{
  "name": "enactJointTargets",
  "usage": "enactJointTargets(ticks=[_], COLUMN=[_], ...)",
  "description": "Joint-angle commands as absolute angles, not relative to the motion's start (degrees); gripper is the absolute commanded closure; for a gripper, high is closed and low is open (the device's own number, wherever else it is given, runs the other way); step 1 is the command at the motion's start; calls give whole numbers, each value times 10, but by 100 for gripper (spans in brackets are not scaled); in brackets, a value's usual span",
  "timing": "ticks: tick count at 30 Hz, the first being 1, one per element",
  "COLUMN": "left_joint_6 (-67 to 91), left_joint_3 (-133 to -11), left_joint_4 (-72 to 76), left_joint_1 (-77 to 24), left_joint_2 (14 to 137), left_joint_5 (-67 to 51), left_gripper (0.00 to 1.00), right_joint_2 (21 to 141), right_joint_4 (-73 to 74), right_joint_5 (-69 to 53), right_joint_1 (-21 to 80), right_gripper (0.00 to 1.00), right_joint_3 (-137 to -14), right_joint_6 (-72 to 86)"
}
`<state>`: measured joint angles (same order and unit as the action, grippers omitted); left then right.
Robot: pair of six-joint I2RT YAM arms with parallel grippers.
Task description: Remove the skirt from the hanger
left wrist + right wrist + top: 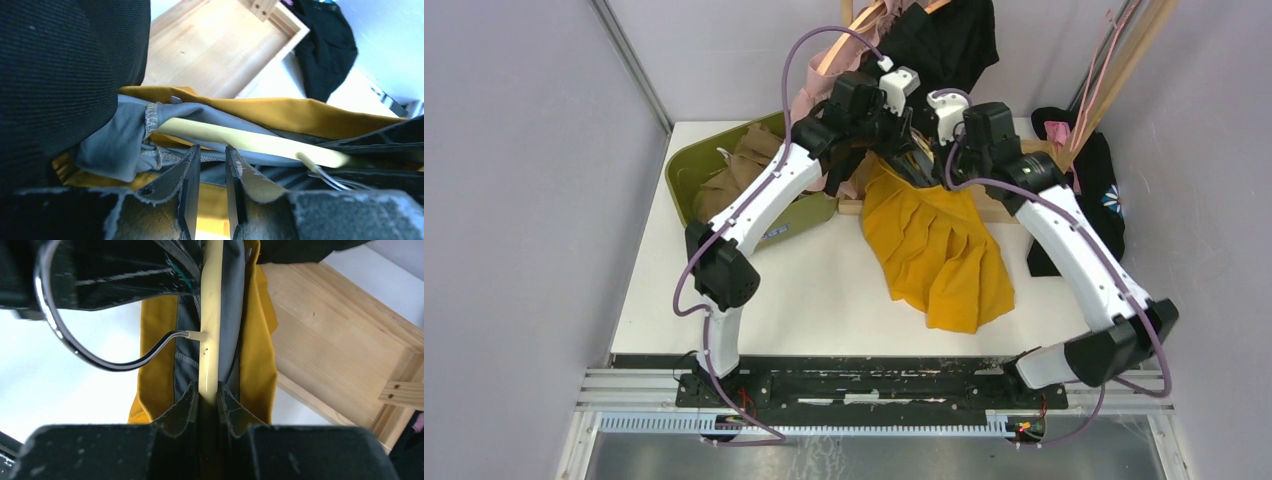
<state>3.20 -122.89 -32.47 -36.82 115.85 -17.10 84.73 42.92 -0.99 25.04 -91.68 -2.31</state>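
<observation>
A: Closest to the lens on the right wrist is the right gripper (pixel 208 392). Its jaws are pressed together on the cream bar of the hanger (pixel 211 315). The bar runs off toward 12 o'clock, and its metal hook (pixel 75 347) curls out to 9.

B: And the skirt?

A: From overhead, the mustard-yellow skirt (pixel 939 250) hangs above the table (pixel 824 290) with its pleats fanning toward 5 o'clock. Its waist is at the 12 o'clock end, under both wrists. On the right wrist view, yellow cloth and grey lining (pixel 185 340) hang on either side of the bar, so I judge the skirt is still on the hanger.

B: The left gripper?

A: The left gripper (pixel 212 155) has its fingers a narrow gap apart, with the tips right against the grey lining just below the bar. I cannot tell whether any cloth is pinched between them.

B: So how far along?

A: Early, as I read it. The hanger is gripped, nothing more. The whole release is left: freeing the waist from the bar, then drawing the skirt clear. A green bin (pixel 679 180) sits at 9 o'clock of the waist. A wooden tray (pixel 220 50) shows at 12 on the left wrist view.
</observation>
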Motion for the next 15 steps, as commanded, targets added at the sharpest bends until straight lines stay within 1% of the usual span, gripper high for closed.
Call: enactJointTargets(ticks=[1, 3, 5, 6, 7, 8, 9, 12, 15], left_joint_6=[21, 14, -2, -15, -27, -38, -47, -61, -74], left_joint_3=[-1250, -1246, -1238, -1234, -1230, -1228, -1229, -1247, -1248], left_joint_4=[-294, -297, -307, -313, -318, -323, -328, -333, -329], left_joint_1=[-379, -379, -379, -379, -379, -379, -379, -380, -380], left_joint_2=[1125, 1123, 1121, 1120, 1119, 1117, 1117, 1108, 1098], left_joint_5=[-203, -196, -183, -175, -165, -156, -147, -128, -77], left_gripper=[67, 60, 46, 37, 20, 7, 0, 1, 1], right_joint_2=[742, 716, 692, 683, 677, 674, 669, 657, 647], right_joint_4=[375, 398, 415, 425, 436, 445, 449, 451, 458], right_joint_5=[-3, 6, 15, 17, 15, 15, 15, 15, 14], right_joint_1=[251, 251, 251, 251, 250, 251, 251, 251, 251], right_gripper=[99, 99, 99, 99, 99, 99, 99, 99, 99], right_joint_3=[-917, -911, -904, -902, -901, -898, -891, -869, -862], right_joint_6=[-30, -41, -47, -47, -47, -47, -46, -44, -41])
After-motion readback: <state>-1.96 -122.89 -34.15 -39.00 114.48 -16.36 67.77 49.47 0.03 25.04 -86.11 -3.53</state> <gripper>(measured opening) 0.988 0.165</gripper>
